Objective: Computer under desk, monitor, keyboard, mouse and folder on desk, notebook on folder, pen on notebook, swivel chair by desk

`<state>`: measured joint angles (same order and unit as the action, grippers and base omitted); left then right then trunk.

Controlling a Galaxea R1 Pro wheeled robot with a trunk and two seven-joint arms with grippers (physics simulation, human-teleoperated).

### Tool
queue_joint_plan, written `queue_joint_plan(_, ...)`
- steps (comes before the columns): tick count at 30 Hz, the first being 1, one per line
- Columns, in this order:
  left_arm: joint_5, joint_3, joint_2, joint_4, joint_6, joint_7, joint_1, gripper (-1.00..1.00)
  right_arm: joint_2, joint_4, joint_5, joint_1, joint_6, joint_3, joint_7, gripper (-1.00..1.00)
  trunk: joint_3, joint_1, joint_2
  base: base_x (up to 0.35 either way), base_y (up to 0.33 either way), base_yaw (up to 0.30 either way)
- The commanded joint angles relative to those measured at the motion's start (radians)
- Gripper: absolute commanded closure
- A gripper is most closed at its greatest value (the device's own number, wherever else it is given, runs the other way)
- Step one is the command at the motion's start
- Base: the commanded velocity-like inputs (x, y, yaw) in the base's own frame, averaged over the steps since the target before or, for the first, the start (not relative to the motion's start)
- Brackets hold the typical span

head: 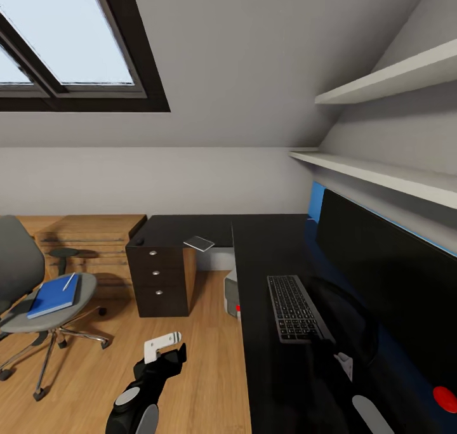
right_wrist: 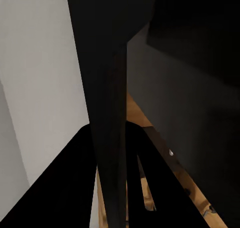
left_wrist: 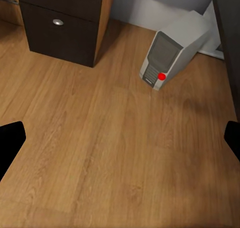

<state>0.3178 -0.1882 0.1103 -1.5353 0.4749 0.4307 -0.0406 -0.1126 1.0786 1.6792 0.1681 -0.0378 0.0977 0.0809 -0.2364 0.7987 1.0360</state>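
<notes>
Left wrist view shows the left fingers (left_wrist: 11,140) spread wide and empty over bare floor, with the computer (left_wrist: 172,50) ahead of them by the table (head: 266,275). The right fingers sit near the keyboard (head: 293,308) and monitor (head: 387,275); I cannot tell their spread. The folder (head: 54,295) and pen (head: 68,282) lie on the chair (head: 38,294), well to the left fingers' left, so I'd turn there and grip the folder's edge level, lest the pen roll.
</notes>
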Motion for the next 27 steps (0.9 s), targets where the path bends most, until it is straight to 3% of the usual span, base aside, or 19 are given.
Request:
queue_joint_plan(1, 0.01, -0.001, 0.0, -0.001, 0.002, 0.01, -0.001, -1.0, -0.001, 0.0, 0.013, 0.001, -0.001, 0.002, 0.008, 1.0, -0.001, 0.0, 0.001, 0.0, 0.0, 0.0)
queue_joint_plan(27, 0.009, -0.007, -0.001, 0.006, 0.008, 0.003, -0.001, -1.0, -0.001, 0.0, 0.01, 0.001, 0.005, 0.002, 0.008, 1.0, -0.001, 0.0, 0.001, 0.023, -0.022, 0.0)
